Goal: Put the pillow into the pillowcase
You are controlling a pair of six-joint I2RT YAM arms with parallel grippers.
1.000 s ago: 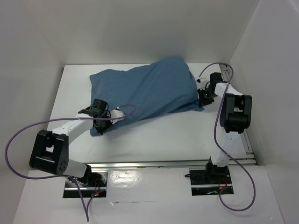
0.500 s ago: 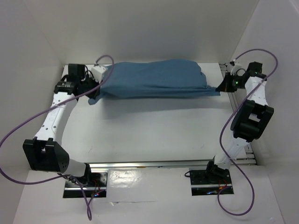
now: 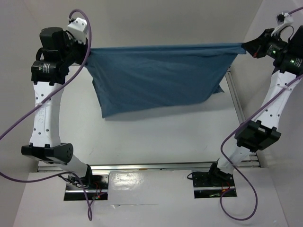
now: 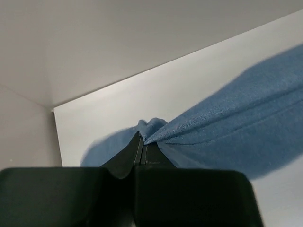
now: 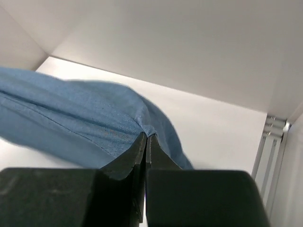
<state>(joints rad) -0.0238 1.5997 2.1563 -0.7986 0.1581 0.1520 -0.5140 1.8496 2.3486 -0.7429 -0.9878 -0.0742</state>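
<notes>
The dusty-blue pillowcase (image 3: 158,75) hangs high above the table, stretched taut between both arms along its top edge and sagging below. My left gripper (image 3: 89,51) is shut on its left corner, seen as bunched blue cloth (image 4: 151,127) at the fingertips. My right gripper (image 3: 244,46) is shut on the right corner (image 5: 149,130). The cloth hangs flat, as if empty. No white pillow shows in any view.
White walls close in the white table (image 3: 165,137) at the back and sides. A metal rail (image 3: 236,104) runs along the table's right edge, and another rail (image 3: 156,166) lies along the front by the arm bases.
Both arms have lifted the pillowcase from the table to high above it and pulled it taut between them, moving apart. The grips have stayed shut.
</notes>
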